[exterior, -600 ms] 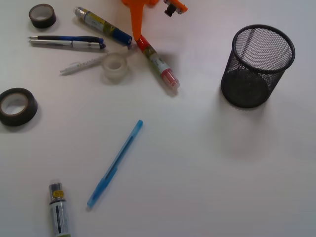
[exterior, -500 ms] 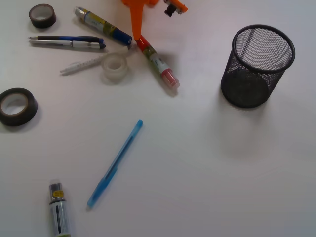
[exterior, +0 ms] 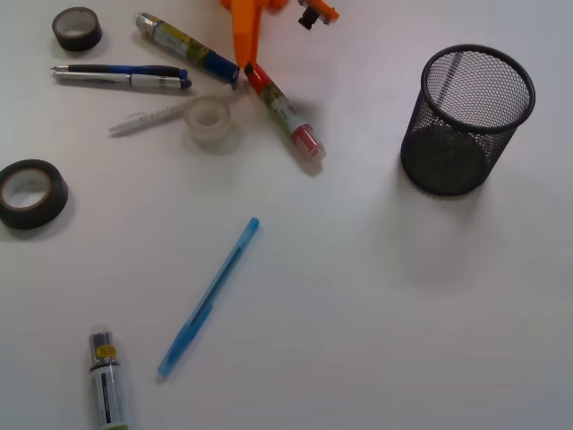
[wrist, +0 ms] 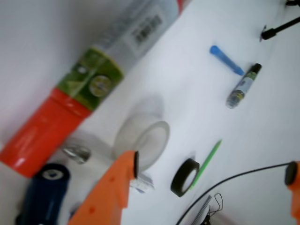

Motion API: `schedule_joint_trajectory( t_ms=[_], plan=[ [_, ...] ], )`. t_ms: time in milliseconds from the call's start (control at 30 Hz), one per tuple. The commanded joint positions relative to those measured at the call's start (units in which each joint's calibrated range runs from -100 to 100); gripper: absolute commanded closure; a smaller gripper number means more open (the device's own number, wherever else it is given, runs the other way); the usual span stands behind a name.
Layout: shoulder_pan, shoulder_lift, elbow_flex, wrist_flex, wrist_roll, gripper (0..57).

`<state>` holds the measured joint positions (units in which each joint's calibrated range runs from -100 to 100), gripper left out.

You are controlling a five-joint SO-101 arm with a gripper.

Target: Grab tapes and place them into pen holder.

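Observation:
Three tapes lie on the white table. A small dark grey tape [exterior: 76,28] is at the far left. A larger black tape [exterior: 31,193] [wrist: 184,171] with a pale core lies at the left edge. A translucent tape [exterior: 209,121] [wrist: 143,139] lies among the markers. The pen holder [exterior: 466,116], a black mesh cup, stands upright at the right and looks empty. My orange gripper [exterior: 279,27] [wrist: 213,172] hangs open at the top centre, one finger [exterior: 243,40] just above and right of the translucent tape. It holds nothing.
A red marker [exterior: 285,115] [wrist: 70,101] and a blue marker [exterior: 186,45] lie right by the gripper. A dark pen [exterior: 121,76] and a white pen [exterior: 148,118] lie left, a blue pen [exterior: 208,296] and another marker [exterior: 107,385] near the front. A green pen [wrist: 206,161] touches the black tape.
The orange finger has shifted slightly at the top of the front view. The tapes, pens and pen holder have not moved.

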<state>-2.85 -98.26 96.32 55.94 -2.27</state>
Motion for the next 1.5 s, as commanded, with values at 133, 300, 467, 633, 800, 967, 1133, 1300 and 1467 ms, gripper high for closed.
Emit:
schedule_joint_trajectory(
  t_ms=[133,300,467,633,800,967,1133,1300,1467],
  plan=[
    [4.5,3.0,-25.7,7.1,-0.1,22.7],
    [11.6,21.5,-42.8,10.6,-0.2,22.7],
    [18.6,47.2,-57.9,11.7,-5.9,22.8],
    [21.3,66.5,-67.0,13.4,-11.7,22.8],
    [20.5,85.1,-77.8,10.1,-11.4,22.8],
    [21.7,105.9,-98.9,17.3,-10.7,22.8],
    [23.1,125.6,-125.7,28.3,-9.8,22.8],
    [24.6,142.1,-150.3,37.1,-9.2,22.8],
    [26.8,154.4,-167.5,42.8,-9.1,22.8]
  ],
)
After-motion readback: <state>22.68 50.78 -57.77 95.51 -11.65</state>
